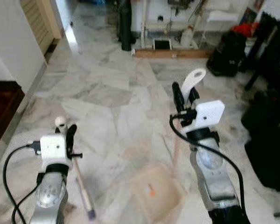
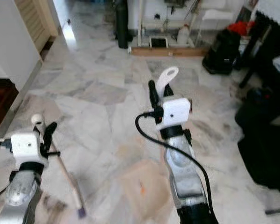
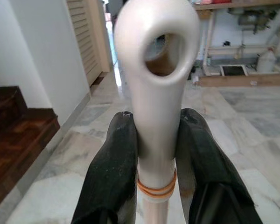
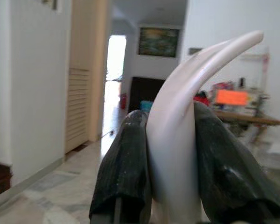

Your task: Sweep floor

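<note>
I see my left claw clamped on the white plastic broom handle, whose pale stick slants down to the grey-white marble floor at near left. My right claw is clamped on the white curved dustpan handle; the translucent peach dustpan rests on the floor, near centre.
</note>
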